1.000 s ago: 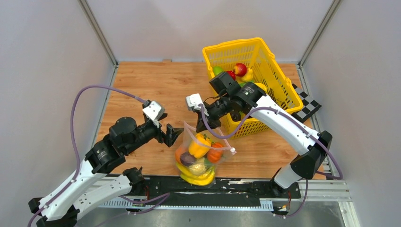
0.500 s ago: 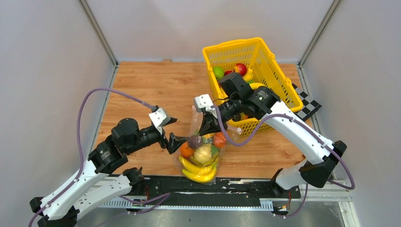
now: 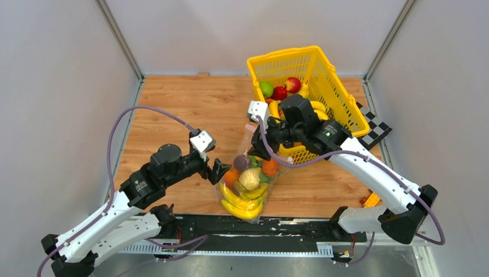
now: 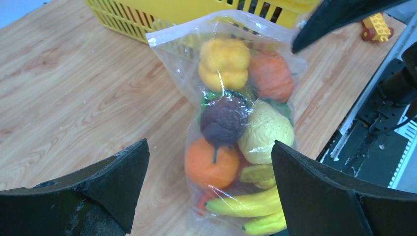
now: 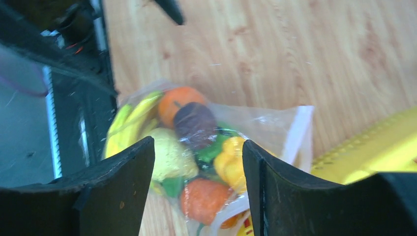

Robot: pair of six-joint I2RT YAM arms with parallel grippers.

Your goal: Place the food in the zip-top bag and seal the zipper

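Zip-top bag (image 3: pixel 247 180) lies on table (image 3: pixel 173 109) between the arms, food (image 4: pixel 223 120) inside. Left gripper (image 3: pixel 219 171) gapes wide beside it; right gripper (image 3: pixel 257 151) is released over its mouth. Both wrists show zipper (image 5: pixel 296 129), possibly unsealed. Only overhead shows apples (image 3: pixel 286 88) in basket (image 3: pixel 346 112).

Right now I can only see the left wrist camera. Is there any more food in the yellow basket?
Observer: Yes. From above, a red apple and a green fruit lie inside the yellow basket.
Operator: Is the other arm pinching the bag?
Observer: It doesn't look so. In its own wrist camera, the right gripper has its jaws wide apart above the zip-top bag.
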